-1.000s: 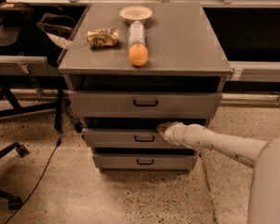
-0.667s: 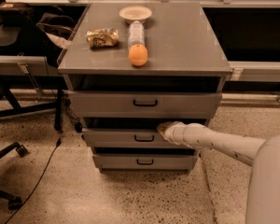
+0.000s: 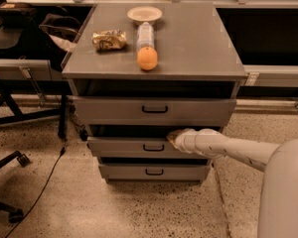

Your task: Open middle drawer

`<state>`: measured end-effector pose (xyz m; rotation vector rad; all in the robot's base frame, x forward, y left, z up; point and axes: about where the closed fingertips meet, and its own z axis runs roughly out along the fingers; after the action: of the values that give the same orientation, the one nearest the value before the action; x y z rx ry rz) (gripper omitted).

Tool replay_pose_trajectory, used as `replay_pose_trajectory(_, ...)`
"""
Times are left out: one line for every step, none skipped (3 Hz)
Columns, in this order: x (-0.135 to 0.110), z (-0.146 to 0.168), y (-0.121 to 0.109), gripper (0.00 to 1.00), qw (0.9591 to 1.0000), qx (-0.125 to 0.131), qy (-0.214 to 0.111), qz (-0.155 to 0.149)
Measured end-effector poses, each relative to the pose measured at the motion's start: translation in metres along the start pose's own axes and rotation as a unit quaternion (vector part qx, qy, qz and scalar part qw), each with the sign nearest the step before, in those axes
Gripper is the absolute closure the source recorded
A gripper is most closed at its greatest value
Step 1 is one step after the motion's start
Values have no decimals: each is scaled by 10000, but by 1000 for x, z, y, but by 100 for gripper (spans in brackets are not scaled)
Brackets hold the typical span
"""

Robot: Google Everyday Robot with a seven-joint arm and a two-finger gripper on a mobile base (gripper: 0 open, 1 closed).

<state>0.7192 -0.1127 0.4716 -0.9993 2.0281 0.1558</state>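
The grey metal cabinet (image 3: 154,58) has three drawers. The middle drawer (image 3: 124,147) has a flat grey front and a small black bar handle (image 3: 153,147); it stands slightly pulled out, with a dark gap above its front. My gripper (image 3: 173,138) reaches in from the right on a white arm and sits at the drawer's top edge, just right of and above the handle. Its tip is tucked against the drawer front.
On the cabinet top lie a snack bag (image 3: 109,39), a white bowl (image 3: 144,14), a plastic bottle (image 3: 145,33) and an orange (image 3: 147,58). The top drawer (image 3: 154,110) and bottom drawer (image 3: 154,172) are above and below. An office chair base (image 3: 10,182) and a cable are on the floor left.
The arm and gripper stay at the middle drawer's upper right edge; the drawer front shows no clear movement.
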Motion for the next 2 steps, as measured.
replay_pose_trajectory(4, -8, 6, 100, 9997, -153, 170, 51)
replay_pose_trajectory(4, -8, 6, 100, 9997, -153, 170, 51)
